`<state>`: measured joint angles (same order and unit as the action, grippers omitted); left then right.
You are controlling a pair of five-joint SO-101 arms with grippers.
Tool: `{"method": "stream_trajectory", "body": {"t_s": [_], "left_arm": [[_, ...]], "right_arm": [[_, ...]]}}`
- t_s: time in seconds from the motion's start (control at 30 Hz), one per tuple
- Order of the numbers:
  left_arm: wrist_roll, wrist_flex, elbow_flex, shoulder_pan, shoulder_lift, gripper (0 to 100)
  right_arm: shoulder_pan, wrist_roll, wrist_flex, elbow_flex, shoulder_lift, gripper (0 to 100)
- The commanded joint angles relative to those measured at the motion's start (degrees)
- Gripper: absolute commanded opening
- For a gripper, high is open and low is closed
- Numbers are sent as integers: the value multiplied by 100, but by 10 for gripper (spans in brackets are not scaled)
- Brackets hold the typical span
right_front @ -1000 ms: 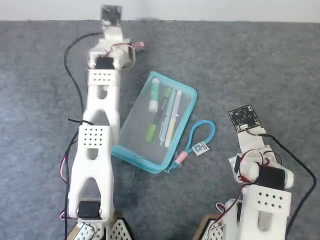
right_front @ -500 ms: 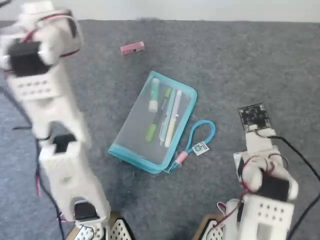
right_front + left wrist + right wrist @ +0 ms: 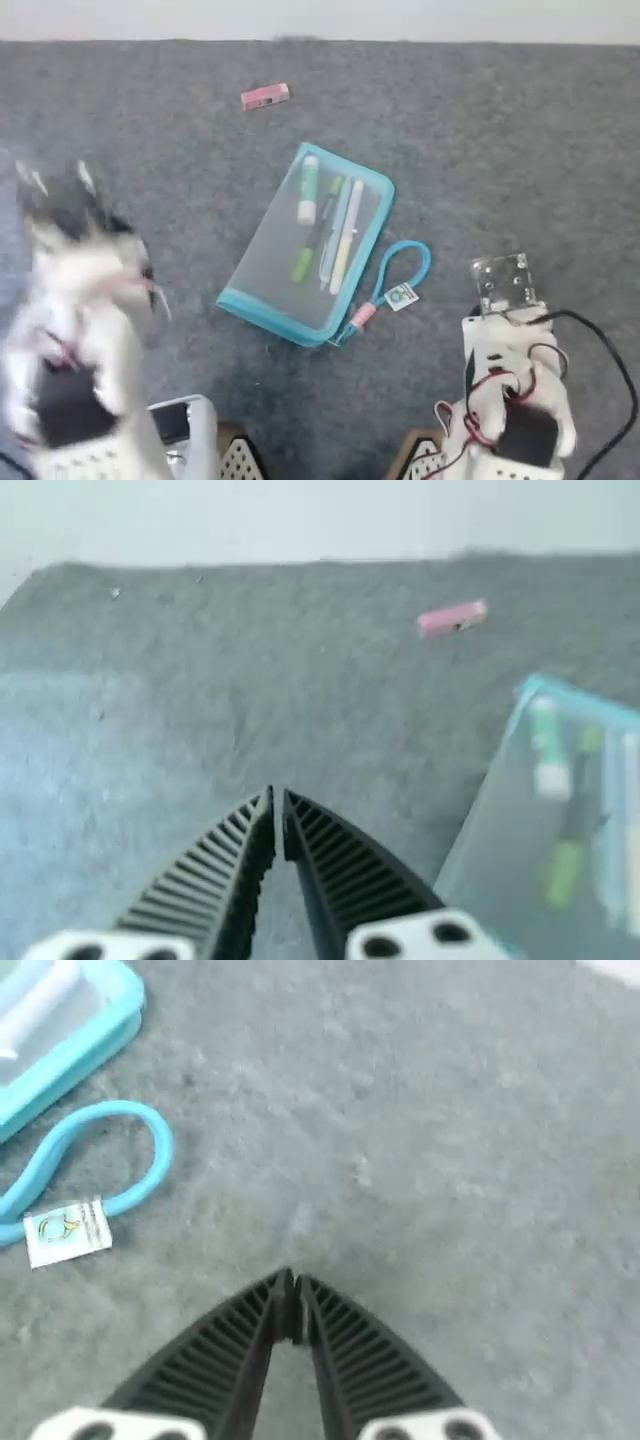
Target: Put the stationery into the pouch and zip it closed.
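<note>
Pouch [image 3: 272, 268] flat at centre of grey surface [image 3: 150, 130]; pink eraser [image 3: 265, 96] outside it.
Left arm [image 3: 70, 300] showed blurred at the surface's left side; left end effector [image 3: 277, 815] had its fingers pressed together, gripping nothing. Eraser lay loose near the far edge, well apart from the pouch. Pouch, clear with teal trim, lay tilted, pens [image 3: 322, 225] inside. Blue strap [image 3: 408, 262] and small tag [image 3: 401, 296] lay just beside its right edge. Right end effector [image 3: 290, 1300] was closed on nothing, above bare surface near the strap.

Soft even light, faint shadows, perhaps overhead
</note>
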<state>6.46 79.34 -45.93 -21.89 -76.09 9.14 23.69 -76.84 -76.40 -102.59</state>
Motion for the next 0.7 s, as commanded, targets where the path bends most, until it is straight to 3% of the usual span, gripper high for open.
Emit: {"method": "stream_trajectory", "body": {"t_s": [0.0, 0.07, 0.13, 0.27, 0.4, 0.57, 0.67], "left_arm": [[475, -686, -2211, -642, -2611, 13], [914, -941, -2501, -844, -3007, 13], [1248, -1266, -2870, -1002, -2593, 13], [1266, -2321, -3873, -1064, -2180, 13], [1266, -3587, -5086, -905, -2180, 13], [1073, -3648, -5086, -475, -2163, 13], [1055, -3279, -5086, -404, -2163, 13]], "right_arm": [[48, -79, 110, -545, 110, 8], [286, -62, 136, -932, 110, 9], [523, -97, 453, -1327, 110, 9], [629, -97, 1200, -2040, 127, 8], [541, -149, 1209, -2022, 48, 8], [-409, -1143, 910, -2022, 40, 9], [-514, -1266, 549, -2022, 31, 9]]}}
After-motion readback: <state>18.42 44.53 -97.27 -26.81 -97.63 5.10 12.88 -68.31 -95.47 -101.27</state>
